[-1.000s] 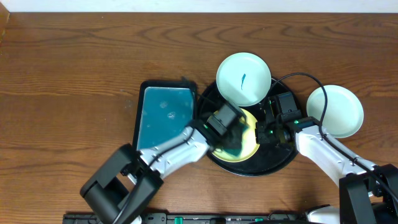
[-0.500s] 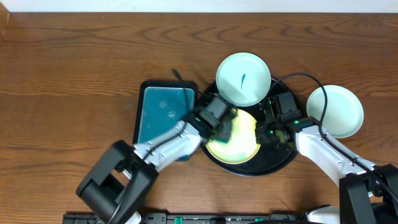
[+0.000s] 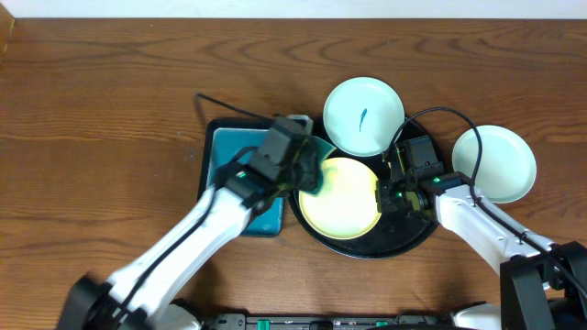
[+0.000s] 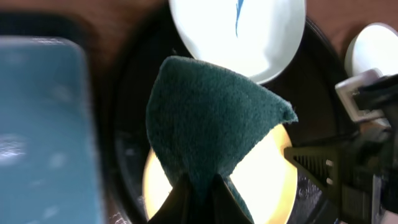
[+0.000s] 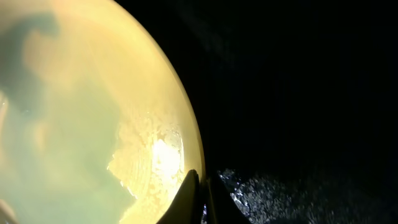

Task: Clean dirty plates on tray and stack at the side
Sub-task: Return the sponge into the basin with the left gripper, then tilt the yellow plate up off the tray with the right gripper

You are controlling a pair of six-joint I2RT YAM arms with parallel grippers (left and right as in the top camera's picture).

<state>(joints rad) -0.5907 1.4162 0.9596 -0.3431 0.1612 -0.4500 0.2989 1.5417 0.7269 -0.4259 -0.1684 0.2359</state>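
Away swung the left arm: a second ago its pad sprawled over the pale yellow round shallow plate [image 3: 341, 200], and now the left gripper [image 4: 200, 185] had pulled off to the left and further out, leaving that plate mostly uncovered. Nearest the robot, the large round black tray with a low raised rim [image 3: 367, 254] sat on the brown wooden table [image 3: 110, 110], and the yellow plate lay inside it, shining wet (no smear on it that I could make out). The right gripper [image 5: 199, 186] was down at that plate's right edge, jaws pinched together on the rim. The left gripper's jaws were clamped on a dark green fibrous scouring pad [image 4: 211, 118], which hung over the yellow plate's far-left edge and the tray beside it; whether it touched either, I couldn't tell. Just left of the round tray lay the smaller rectangular black tray with a teal inside [image 3: 225, 156], the left wrist above its right part. Over on the right, off the round tray and on bare wood, sat a clean pale mint-white round plate [image 3: 495, 163], beside the right arm. Furthest out, a second pale mint-white round plate [image 3: 378, 99] rested across the round tray's far rim, just beyond the yellow one, with a short dark blue-green smear [image 3: 363, 117] near its middle. A thin black cable [image 3: 440, 112] looped past its right side.
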